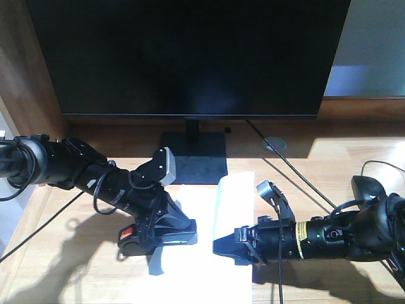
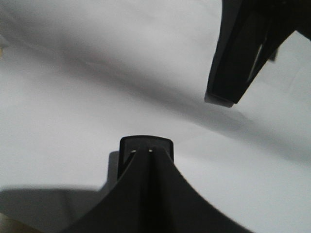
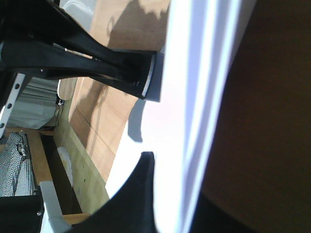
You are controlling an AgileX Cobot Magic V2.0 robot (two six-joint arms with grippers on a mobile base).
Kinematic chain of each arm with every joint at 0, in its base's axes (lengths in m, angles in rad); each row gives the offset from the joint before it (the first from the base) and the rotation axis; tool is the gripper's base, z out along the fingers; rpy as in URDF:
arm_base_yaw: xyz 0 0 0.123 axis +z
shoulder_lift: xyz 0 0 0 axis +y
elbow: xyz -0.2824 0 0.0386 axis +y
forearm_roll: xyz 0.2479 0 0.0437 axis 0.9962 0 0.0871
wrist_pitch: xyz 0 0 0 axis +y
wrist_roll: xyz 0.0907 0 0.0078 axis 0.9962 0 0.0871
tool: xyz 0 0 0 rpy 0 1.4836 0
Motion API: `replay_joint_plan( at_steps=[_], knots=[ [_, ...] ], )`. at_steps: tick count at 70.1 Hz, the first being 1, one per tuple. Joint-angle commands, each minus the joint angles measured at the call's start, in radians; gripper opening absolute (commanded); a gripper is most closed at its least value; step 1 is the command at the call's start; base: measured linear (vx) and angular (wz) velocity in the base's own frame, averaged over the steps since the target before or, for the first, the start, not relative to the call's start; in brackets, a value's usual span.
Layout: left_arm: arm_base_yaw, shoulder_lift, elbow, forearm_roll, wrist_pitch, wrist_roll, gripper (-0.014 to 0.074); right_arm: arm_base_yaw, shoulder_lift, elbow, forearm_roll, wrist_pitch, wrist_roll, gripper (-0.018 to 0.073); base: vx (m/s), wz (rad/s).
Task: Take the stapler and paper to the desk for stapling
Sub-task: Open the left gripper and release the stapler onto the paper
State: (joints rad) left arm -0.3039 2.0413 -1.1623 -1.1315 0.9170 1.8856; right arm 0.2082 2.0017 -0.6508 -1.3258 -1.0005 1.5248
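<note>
The white paper [image 1: 202,278] lies on the wood-grain desk [image 1: 63,266] between my two arms, its right strip curled up. My left gripper [image 1: 157,266] is shut, its tip [image 2: 146,141] on the stapler over the sheet's [image 2: 73,97] left part, nothing visible between the jaws. A black piece with an orange-red patch [image 1: 128,234] shows beside that gripper's body. It looks like the stapler and is mostly hidden. My right gripper [image 1: 223,244] is shut on the paper's raised right edge [image 3: 194,97], the sheet passing beside its finger [image 3: 143,194]. The left gripper's tip [image 3: 146,77] also shows in the right wrist view.
A large black monitor [image 1: 190,57] on a square stand base [image 1: 193,158] fills the back. A cable [image 1: 297,177] runs from a desk grommet [image 1: 275,144] toward the right arm. A black mouse [image 1: 370,187] sits at the right edge.
</note>
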Motion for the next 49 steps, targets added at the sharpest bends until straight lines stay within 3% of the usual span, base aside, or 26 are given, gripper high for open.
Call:
replay_joint_plan(
  at_steps=[1, 29, 49],
  knots=[
    [-0.005, -0.063, 0.003, 0.085, -0.030, -0.011, -0.0006, 0.000, -0.038, -0.015, 0.007, -0.068, -0.009, -0.0002, 0.00, 0.00],
    [-0.002, -0.314, 0.003, 0.068, -0.020, -0.039, -0.0006, 0.000, -0.038, -0.015, 0.007, -0.068, -0.008, -0.0002, 0.00, 0.00],
    [-0.002, -0.388, 0.003, 0.068, -0.022, -0.053, -0.0006, 0.000, -0.038, -0.015, 0.006, -0.076, -0.011, 0.0027, 0.00, 0.00]
  ],
)
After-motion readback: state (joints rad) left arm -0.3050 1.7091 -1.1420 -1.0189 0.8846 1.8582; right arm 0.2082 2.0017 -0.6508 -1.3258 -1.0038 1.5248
